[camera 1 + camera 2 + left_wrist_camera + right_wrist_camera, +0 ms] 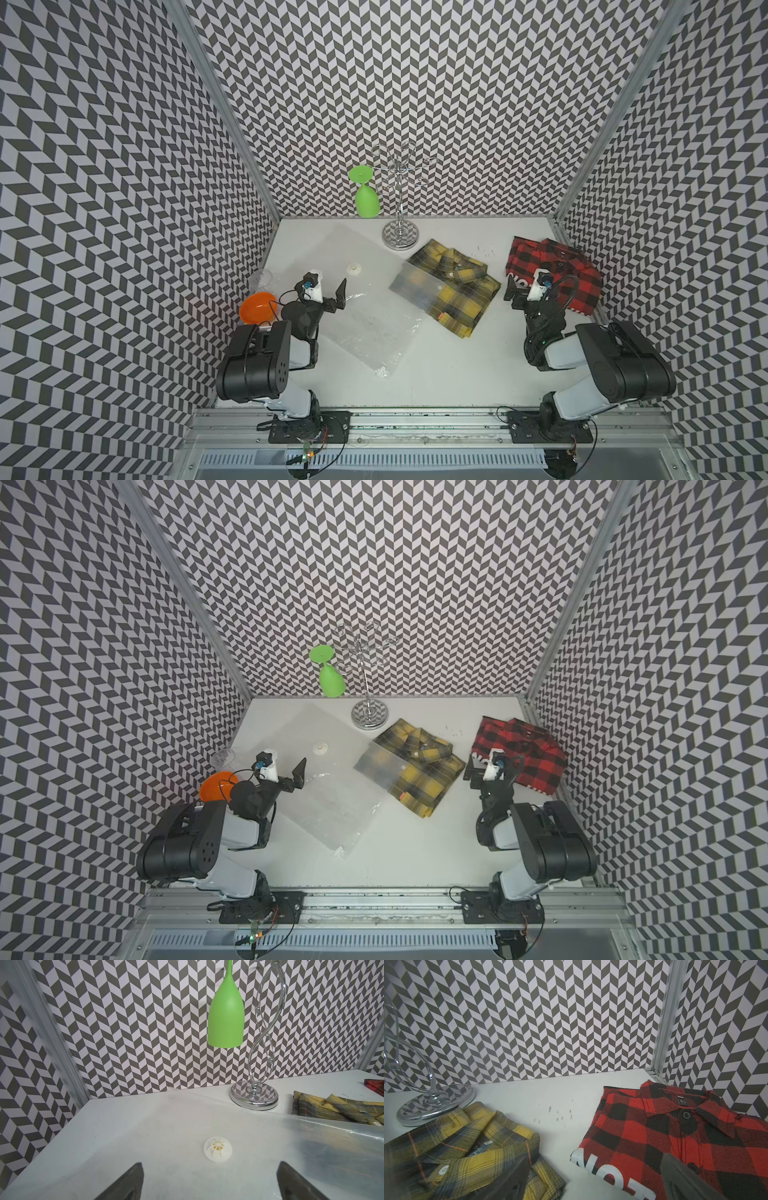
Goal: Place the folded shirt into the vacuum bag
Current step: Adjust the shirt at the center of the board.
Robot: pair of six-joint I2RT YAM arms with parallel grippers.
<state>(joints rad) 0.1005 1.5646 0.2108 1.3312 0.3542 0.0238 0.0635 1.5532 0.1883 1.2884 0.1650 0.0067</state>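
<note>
A white tabletop (457,365) walled in by grey-and-white chevron panels carries the scene in both top views. Largest on it is the clear, crinkly plastic vacuum bag (357,316), lying flat on the left half and running diagonally from the back wall towards the front. Its right corner lies over part of the folded yellow-and-grey plaid shirt (457,286), which rests at mid-table, collar towards the back. Whether that cloth is inside the bag or only under it cannot be told.

Well apart, by the right wall, lies a folded red-and-black check shirt (569,266) with white lettering along its near edge.

At the back stands a chrome wire glass rack on a round mirrored base (400,239), just beside the bag's far edge. A bright green plastic wine glass (366,201) hangs upside down from one of its arms.

The left gripper (209,1186) is poised over the bag with its dark fingers spread wide and nothing between them. The right gripper (598,1180) is likewise wide apart and empty. It sits at the red shirt's near left corner, one finger towards each shirt.

An orange plastic bowl (257,307) sits against the left wall behind the left arm, with a small clear glass (261,277) just beyond it. The bag's small round white valve cap (217,1148) shows just ahead of the left gripper.
</note>
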